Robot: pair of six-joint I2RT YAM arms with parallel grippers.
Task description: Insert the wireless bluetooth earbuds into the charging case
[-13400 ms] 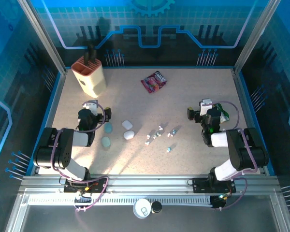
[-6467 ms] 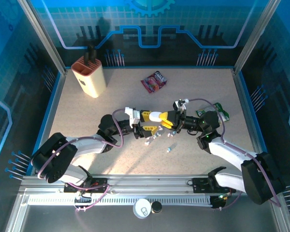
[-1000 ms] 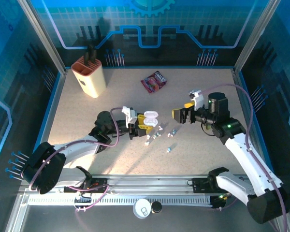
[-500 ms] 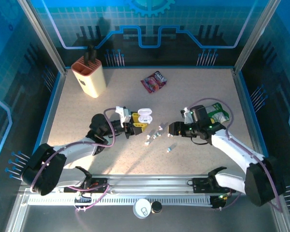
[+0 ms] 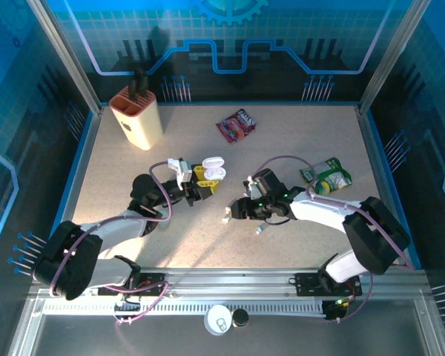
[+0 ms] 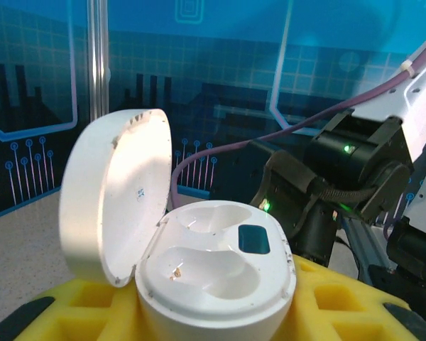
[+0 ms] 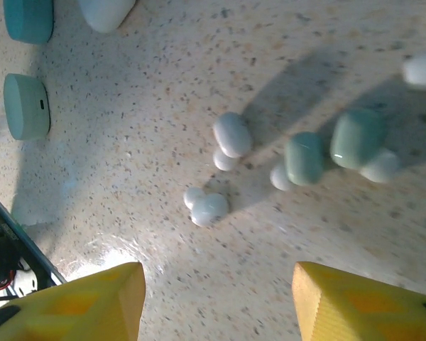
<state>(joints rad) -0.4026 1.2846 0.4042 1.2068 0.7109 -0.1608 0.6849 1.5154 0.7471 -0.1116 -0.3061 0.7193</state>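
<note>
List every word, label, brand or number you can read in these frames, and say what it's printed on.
No text here can be read.
Print on the red snack packet: too blurred to read.
Print on the green packet: too blurred to read.
Tiny dark mark inside the lid of the open charging case: too small to read.

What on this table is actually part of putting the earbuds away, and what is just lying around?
Part of the job: earbuds; open white charging case, held in the left tool; right tool, open above the earbuds.
Just lying about: red snack bag; green packet; beige knife block.
</note>
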